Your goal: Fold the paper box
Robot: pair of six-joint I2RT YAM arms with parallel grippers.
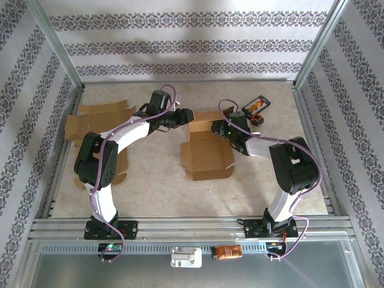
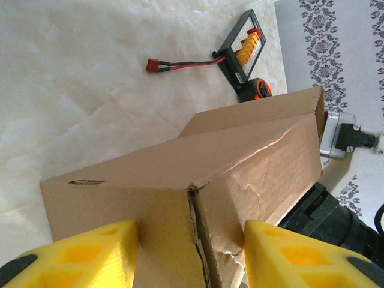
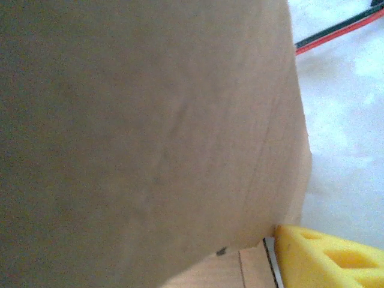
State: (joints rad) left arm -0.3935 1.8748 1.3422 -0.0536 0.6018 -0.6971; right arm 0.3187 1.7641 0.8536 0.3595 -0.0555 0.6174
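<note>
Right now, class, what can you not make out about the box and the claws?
Right wrist view: the blurred paper box wall covers one finger of the right claw; grip unclear.
Top view: left claw fingertips too small to see.
Left wrist view: the box's inside, behind its own wall.

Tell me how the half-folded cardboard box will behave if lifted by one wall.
Probably light: the paper box is thin, empty card. Likely floppy at creases; the wall in the left end effector looks crumpled and torn. Open flaps may splay if pushed.
</note>
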